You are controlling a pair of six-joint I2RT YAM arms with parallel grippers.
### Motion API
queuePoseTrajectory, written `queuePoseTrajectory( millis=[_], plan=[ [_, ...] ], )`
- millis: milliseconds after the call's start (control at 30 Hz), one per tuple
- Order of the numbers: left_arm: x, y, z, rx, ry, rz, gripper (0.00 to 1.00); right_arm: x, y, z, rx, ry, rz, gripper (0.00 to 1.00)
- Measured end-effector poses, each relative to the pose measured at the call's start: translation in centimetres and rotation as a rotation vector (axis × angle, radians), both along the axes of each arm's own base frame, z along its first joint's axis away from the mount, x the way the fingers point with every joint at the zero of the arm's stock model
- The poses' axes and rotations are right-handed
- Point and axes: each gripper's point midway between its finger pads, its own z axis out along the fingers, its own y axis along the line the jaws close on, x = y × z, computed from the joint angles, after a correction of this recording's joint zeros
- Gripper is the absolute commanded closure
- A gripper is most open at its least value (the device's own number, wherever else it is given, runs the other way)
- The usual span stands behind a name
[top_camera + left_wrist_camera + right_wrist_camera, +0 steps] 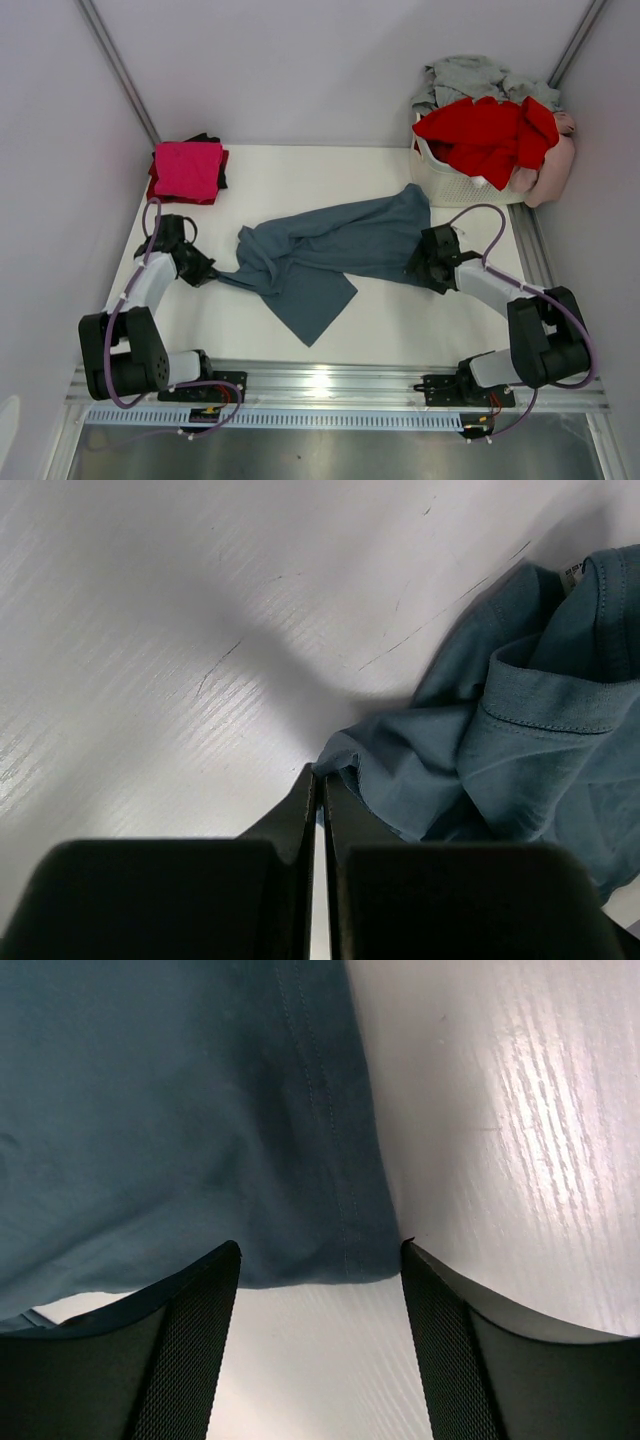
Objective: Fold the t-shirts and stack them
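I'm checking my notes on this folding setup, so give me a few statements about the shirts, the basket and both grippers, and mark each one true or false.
1. The right gripper has its jaws open, with the hem of the blue-grey shirt between them. True.
2. The left gripper is wide open. False: it is shut, at a corner of the blue-grey shirt.
3. The magenta shirt lies in the basket. False: it lies folded on the table at the far left, on a black shirt.
4. A red shirt lies on top in the basket. True.
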Motion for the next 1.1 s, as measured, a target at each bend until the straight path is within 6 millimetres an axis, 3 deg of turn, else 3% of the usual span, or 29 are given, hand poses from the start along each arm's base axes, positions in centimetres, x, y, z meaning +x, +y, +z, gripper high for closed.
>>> queuePoseTrajectory(
  millis=[100,133,167,200,333,567,700,833,1000,1100],
  plan=[
    [0.0,0.0,0.0,0.0,-0.002,0.0,1.0,0.3,0.2,-0.1,0.017,-0.007,-0.001,0.47],
    [0.0,0.0,0.0,0.0,-0.002,0.0,1.0,0.4,0.3,-0.1,0.025,-0.009,-0.002,0.6],
    [0.0,0.0,0.0,0.0,-0.001,0.0,1.0,0.4,0.4,-0.2,0.029,-0.006,0.0,0.67],
    [0.0,0.0,0.0,0.0,-0.001,0.0,1.0,0.5,0.5,-0.2,0.039,-0.008,0.0,0.84],
    [0.0,0.0,-0.1,0.0,0.0,0.0,1.0,0.3,0.8,-0.6,0.059,0.004,0.0,1.0],
    [0.0,0.0,0.1,0.0,-0.005,0.001,1.0,0.5,0.9,-0.4,0.061,0.006,0.0,1.0],
    [0.1,0.0,0.7,0.004,-0.02,0.002,1.0,1.7,0.7,1.0,0.034,-0.015,0.005,1.0],
    [2.4,0.6,4.1,0.029,-0.106,0.009,1.0,6.2,1.1,5.8,0.009,-0.132,0.01,1.0],
    [6.8,2.5,12.2,0.127,-0.305,0.038,1.0,11.1,1.2,14.2,-0.028,-0.321,0.006,1.0],
    [7.2,3.4,15.5,0.181,-0.387,0.066,1.0,12.6,0.5,18.3,-0.056,-0.421,-0.008,1.0]
  ],
)
